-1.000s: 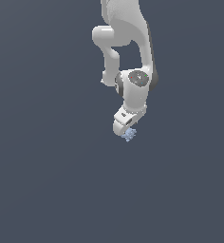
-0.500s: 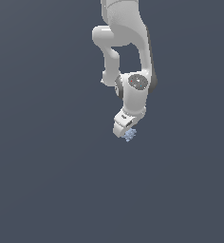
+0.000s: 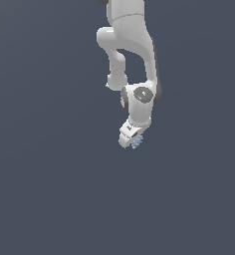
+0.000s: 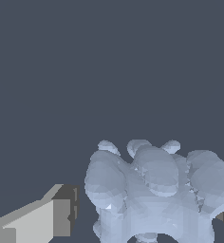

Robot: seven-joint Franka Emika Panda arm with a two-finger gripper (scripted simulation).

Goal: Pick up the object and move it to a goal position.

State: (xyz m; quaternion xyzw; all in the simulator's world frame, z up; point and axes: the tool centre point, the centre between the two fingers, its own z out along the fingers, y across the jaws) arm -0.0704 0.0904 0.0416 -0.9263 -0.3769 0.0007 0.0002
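White arm's gripper [image 3: 131,141], frame centre, has small pale-blue knobbly clump [image 3: 136,143] between open fingers [image 4: 42,220], likely for carrying to goal.

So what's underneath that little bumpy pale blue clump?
Only plain dark grey floor shows around the small bumpy pale blue clump, which sits between the white robot arm's gripper fingers. Whatever lies directly beneath it is covered.

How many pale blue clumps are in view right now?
1. The pale blue clump sits at the tip of the hand, between its fingers. No other shows; the arm could hide more.
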